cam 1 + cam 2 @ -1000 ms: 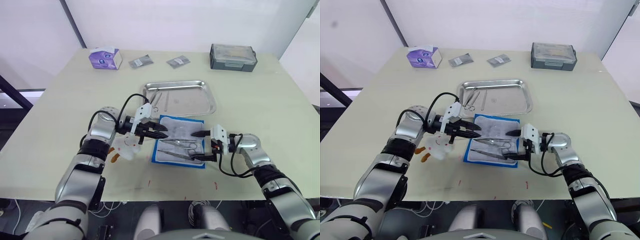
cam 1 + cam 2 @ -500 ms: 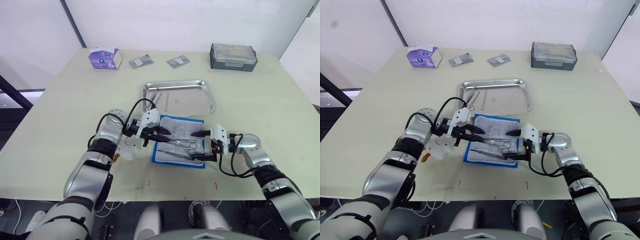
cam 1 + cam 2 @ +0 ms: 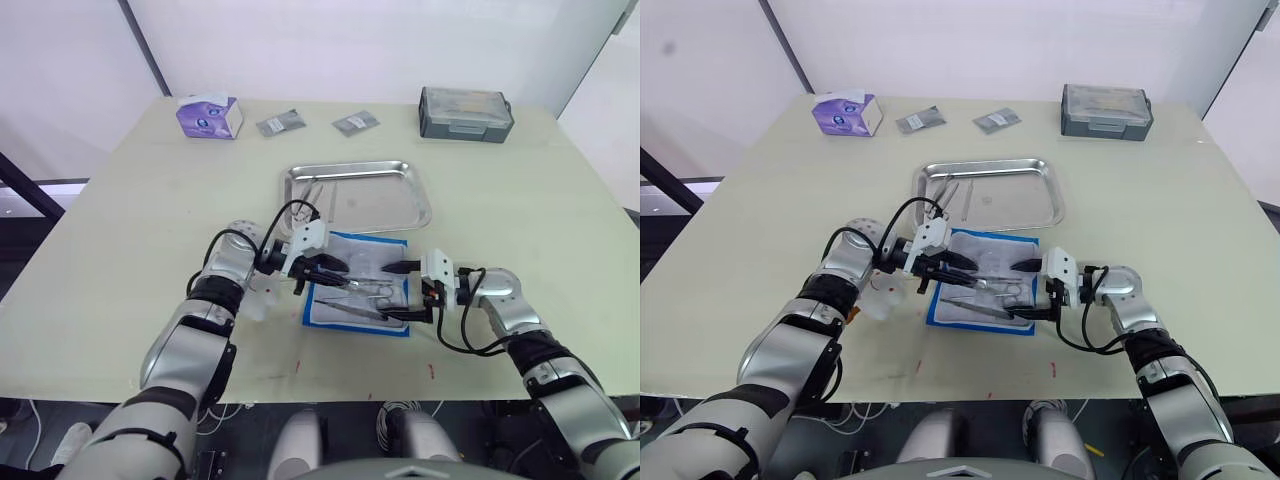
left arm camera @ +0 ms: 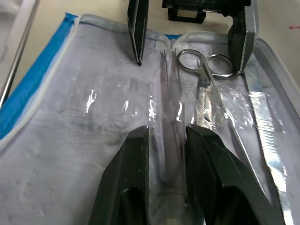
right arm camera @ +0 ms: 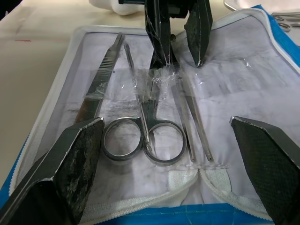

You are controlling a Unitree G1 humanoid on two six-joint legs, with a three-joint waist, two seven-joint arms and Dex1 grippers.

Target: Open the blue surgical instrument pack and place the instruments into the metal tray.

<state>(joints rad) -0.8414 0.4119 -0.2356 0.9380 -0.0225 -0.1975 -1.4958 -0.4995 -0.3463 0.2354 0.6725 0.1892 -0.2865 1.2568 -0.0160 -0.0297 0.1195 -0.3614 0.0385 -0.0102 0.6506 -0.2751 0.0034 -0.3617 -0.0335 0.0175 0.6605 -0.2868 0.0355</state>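
Several instruments lie in the blue surgical instrument pack, which sits open flat at centre of the head view, just below the metal tray: ring-handled scissors, a ridged flat handle beside them, and thin tweezers on the other side, all under the clear pocket film. Tray, upper centre, already holds a couple of slim tools at its left end. L gripper is low over the pack's lining from the left side, fingers nearly together w/ a narrow gap, straddling a thin tool shaft under the film; can't tell if it's actually pinched yet, so I'd call it not gripping. R gripper sits at the pack's right edge, jaws spread wide, holding nothing, flanking the scissor rings. Step in hand, as I read it: pulling the next tool out of its pocket, pack-opening done, unloading partway. Next move needs the L fingers to close on the shaft and slide it out along the pocket, not straight up, w/ the R steadying the pack. Further out: purple tissue box upper left, two small foil packets top centre, dark grey box upper right.
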